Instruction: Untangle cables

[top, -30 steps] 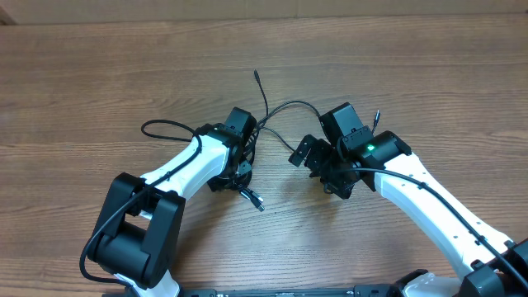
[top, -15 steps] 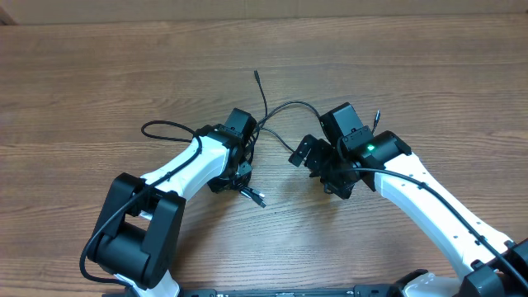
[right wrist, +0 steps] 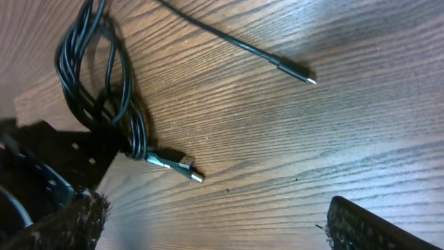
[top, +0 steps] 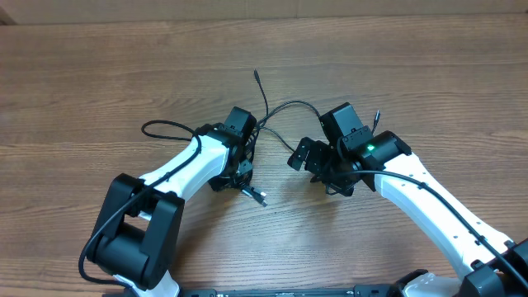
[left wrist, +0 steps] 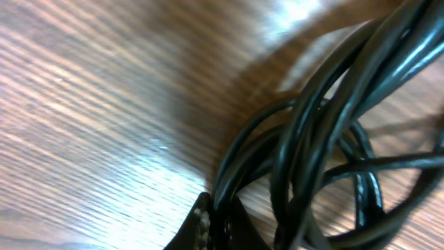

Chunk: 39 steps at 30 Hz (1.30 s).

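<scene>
One table (top: 82, 74), one tangle of cables (left wrist: 305, 132), two hands: left hand (top: 243, 183), right hand (top: 312, 161).

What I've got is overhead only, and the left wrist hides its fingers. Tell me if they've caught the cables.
Observer: Looks so: the left fingers are shut, with strands of the cables running into their tips.
Operator: Now check the right.
Observer: The right fingers stand wide apart, only bare table between them.
Operator: Describe the tangle.
Observer: Long loops bunched together, a silver-tipped plug sticking out at one end.
</scene>
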Motion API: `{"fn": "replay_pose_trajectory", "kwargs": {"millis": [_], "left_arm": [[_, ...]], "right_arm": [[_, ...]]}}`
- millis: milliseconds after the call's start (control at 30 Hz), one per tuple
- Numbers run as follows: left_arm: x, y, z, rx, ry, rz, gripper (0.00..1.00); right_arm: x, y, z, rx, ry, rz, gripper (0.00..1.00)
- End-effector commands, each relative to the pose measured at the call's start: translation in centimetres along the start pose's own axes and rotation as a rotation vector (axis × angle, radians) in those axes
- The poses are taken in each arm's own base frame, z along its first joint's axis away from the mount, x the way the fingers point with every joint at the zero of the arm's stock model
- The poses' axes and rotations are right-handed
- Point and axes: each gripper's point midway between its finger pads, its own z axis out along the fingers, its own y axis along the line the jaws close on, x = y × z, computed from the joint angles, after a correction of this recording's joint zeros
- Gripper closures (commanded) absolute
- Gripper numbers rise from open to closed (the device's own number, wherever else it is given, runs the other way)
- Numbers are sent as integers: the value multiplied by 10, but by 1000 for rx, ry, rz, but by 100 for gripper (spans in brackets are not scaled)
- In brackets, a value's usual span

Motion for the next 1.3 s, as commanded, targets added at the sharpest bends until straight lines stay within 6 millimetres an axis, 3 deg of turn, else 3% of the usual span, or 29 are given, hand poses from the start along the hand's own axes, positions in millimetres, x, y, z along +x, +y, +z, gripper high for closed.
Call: {"fn": "replay_pose_trajectory", "kwargs": {"millis": [0,33,167,233,600,933,1267], "left_arm": [[-10,-39,-48,195,-47,4,96],[-13,-50,-67,265,-78,24,96],[-12,-61,-105,375,-143,59,96],[-11,-63,-115,401,-158,64,96],[7,-90,-139,551,-117,120,96],[15,-106,-152,636,-94,120,96],[7,-119,-204,817,-164,101,96]], "right_arm": [[-2,8,-3,-26,-1,-64,0],[-1,13,-3,-51,7,-68,0],[2,35,-5,-158,38,-90,0],[3,43,-7,-198,49,-92,0],[2,49,-8,-224,52,-76,0],[0,41,-6,-185,35,-67,0],[-1,27,-3,-120,20,-50,0]]}}
